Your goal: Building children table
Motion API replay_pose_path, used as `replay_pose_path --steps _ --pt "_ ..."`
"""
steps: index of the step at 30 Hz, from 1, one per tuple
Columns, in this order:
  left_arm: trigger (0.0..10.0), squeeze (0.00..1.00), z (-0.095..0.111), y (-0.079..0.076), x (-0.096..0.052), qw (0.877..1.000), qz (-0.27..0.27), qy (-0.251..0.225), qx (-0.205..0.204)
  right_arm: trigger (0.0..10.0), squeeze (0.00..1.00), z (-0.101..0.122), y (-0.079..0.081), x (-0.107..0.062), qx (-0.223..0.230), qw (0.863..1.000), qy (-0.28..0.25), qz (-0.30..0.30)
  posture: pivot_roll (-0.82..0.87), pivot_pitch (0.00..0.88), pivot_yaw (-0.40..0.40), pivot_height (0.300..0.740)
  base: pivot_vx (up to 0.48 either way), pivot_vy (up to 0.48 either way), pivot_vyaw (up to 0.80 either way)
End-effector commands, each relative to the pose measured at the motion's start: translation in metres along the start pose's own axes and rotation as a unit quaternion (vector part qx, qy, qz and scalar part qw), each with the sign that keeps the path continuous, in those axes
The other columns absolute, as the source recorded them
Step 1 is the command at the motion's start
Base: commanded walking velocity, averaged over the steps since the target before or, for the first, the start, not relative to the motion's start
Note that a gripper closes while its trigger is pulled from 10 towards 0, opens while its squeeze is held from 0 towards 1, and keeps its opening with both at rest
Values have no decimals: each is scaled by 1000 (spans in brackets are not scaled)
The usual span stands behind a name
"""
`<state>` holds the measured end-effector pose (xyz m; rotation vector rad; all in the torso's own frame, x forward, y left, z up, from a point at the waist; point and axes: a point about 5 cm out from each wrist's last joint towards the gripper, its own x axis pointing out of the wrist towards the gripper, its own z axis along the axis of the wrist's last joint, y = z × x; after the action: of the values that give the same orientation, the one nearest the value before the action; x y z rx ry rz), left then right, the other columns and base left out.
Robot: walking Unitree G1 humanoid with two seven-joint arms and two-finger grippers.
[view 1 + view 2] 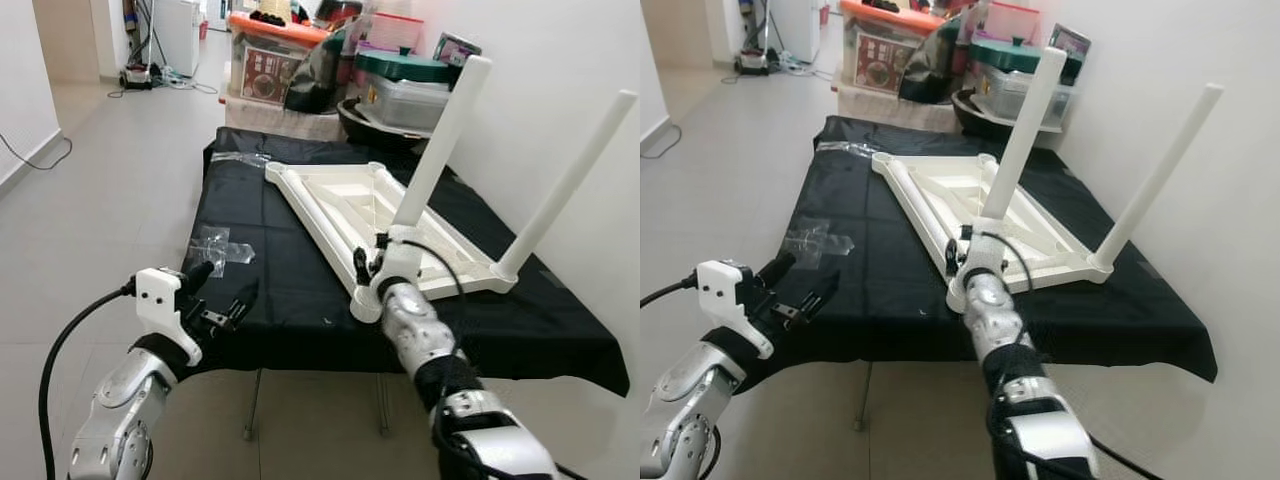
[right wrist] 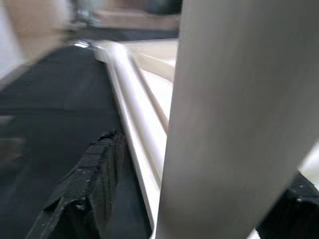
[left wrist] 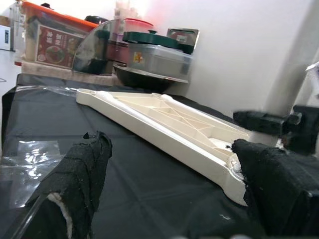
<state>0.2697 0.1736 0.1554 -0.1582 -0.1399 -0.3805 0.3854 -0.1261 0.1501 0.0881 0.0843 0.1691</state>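
The white children's table top lies upside down on a black-covered table. Two white legs stand up from its near corners, one at the left and one at the right. My right gripper straddles the base of the left leg. One finger sits a little apart from the leg, so the gripper is open. My left gripper hovers open at the black table's front left edge, holding nothing, with its fingers wide apart.
Crumpled clear plastic lies on the cloth near my left gripper. Storage boxes and bins are stacked beyond the table's far end. A white wall runs along the right side. Open floor lies to the left.
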Motion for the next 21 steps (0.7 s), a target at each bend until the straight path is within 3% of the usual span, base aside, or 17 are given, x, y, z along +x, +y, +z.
replay_pose_path --steps 1,5,7,8,9,10,13,15,17,19,21 --pt "10000 0 0 -5 3 1000 -14 0 -3 10000 0 25 10 3 -45 993 -60 92 170 0 -205 740 0 0 0" --pt "10000 0 0 -5 4 1000 -14 0 -3 10000 0 26 5 4 -63 988 -56 127 171 0 -206 740 0 0 0" --pt "10000 0 -1 -5 4 1000 -14 0 -3 10000 0 23 13 4 -94 970 -29 220 191 0 -216 740 0 0 0" --pt "10000 0 -1 -5 4 1000 -14 0 -3 10000 0 23 13 4 -94 970 -29 220 191 0 -216 740 0 0 0" --pt "10000 0 -1 -5 5 1000 -14 0 -2 9216 0 22 19 3 -108 958 -17 264 192 0 -216 740 0 0 0" --pt "10000 0 -1 -5 5 1000 -14 0 -2 6902 0 19 24 3 -118 947 -4 299 192 0 -215 740 0 0 0" --pt "10000 0 -1 -4 5 1000 -14 1 -1 6902 0 16 29 3 -125 939 11 321 192 0 -215 740 0 0 0" --pt "10000 0 -1 -4 4 1000 -13 2 -1 0 0 10 35 5 -120 939 28 320 214 0 -232 740 0 0 0" --pt "10000 0 -1 -4 4 1000 -12 2 0 0 0 7 38 5 -114 939 34 321 214 0 -232 740 0 0 0" --pt "10000 0 -1 -5 4 1000 -9 2 0 0 0 1 36 9 -142 951 51 270 219 0 -236 740 0 0 0" --pt "10000 0 -1 -5 3 1000 -8 1 0 0 0 -3 25 14 -150 973 75 159 219 0 -236 740 0 0 0"
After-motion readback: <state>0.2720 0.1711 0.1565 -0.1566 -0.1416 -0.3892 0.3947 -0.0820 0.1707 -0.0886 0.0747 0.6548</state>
